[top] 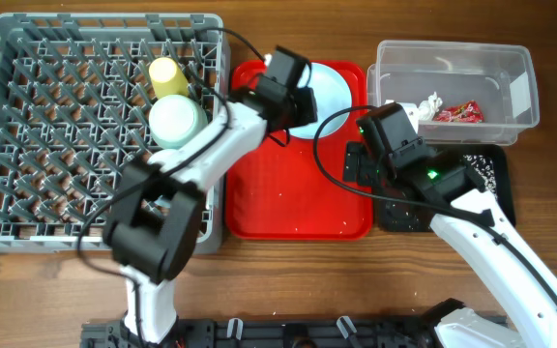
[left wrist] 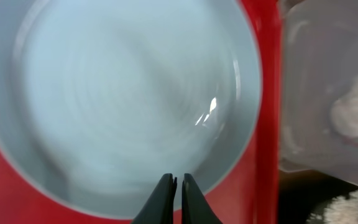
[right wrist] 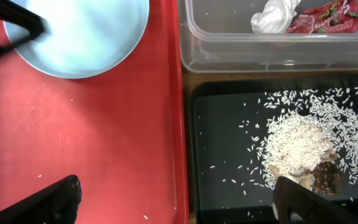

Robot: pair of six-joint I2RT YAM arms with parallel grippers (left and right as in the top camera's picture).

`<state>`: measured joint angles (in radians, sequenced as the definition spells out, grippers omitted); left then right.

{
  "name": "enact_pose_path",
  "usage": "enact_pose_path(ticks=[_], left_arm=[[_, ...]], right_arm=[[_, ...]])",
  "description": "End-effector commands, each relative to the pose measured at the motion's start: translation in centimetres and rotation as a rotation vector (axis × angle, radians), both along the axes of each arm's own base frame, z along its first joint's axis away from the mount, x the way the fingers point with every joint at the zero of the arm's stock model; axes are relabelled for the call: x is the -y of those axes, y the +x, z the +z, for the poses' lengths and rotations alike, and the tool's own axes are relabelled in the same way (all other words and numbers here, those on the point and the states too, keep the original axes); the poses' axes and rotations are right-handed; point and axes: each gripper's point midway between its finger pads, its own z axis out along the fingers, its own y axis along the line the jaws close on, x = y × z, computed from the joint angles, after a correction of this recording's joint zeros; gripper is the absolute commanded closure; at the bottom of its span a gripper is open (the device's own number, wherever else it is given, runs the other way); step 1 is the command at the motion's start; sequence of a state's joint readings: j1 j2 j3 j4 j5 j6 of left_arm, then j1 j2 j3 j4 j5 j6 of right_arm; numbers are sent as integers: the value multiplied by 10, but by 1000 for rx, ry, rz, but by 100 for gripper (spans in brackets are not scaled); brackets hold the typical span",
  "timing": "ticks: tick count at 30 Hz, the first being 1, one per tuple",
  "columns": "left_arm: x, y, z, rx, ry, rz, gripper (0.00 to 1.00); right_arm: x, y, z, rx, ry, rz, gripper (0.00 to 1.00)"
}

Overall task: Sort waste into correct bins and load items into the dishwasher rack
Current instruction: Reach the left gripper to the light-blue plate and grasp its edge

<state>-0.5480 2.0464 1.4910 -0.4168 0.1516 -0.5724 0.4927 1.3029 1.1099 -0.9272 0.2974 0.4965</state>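
The pale blue plate (top: 335, 92) lies on the red tray (top: 288, 208). My left gripper (top: 293, 97) is shut and hovers over the plate's rim (left wrist: 129, 93), with nothing seen between its fingers (left wrist: 176, 182). My right gripper (top: 361, 166) is open and empty, straddling the red tray's right edge and the black tray (right wrist: 229, 155). Rice scraps (right wrist: 297, 146) lie in the black tray. The white tissue (right wrist: 272, 15) and red wrapper (right wrist: 328, 15) lie in the clear tub (top: 511, 68). The yellow cup (top: 165, 72) and one pale bowl (top: 177, 119) sit in the grey rack (top: 56, 135). Fork, spoon and the second bowl are out of view.
A few rice grains lie scattered on the red tray (right wrist: 92, 137). The right arm covers most of the black tray (top: 499, 188) in the overhead view. The clear tub (left wrist: 328, 93) stands just right of the red tray. Bare wooden table shows along the front.
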Motion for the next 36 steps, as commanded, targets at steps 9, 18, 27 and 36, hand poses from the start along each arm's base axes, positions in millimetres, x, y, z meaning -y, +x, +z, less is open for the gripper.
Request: enact_pose_path(ticks=[9,18,27,36], left_arm=[[-8,-37,-66,-213,100,-18,96],[-17,-152,-62,-661,60,-284,96],[-31,-153,-50,-653,103,-308,88],[-107,-81,2,-339,360,-93,82]], right_arm=[[3,3,4,17,-10,-12,0],[3,3,4,17,-10,-12,0],[3,3,4,17,-10,-12,0],[3,3,4,17,-10,-12,0]])
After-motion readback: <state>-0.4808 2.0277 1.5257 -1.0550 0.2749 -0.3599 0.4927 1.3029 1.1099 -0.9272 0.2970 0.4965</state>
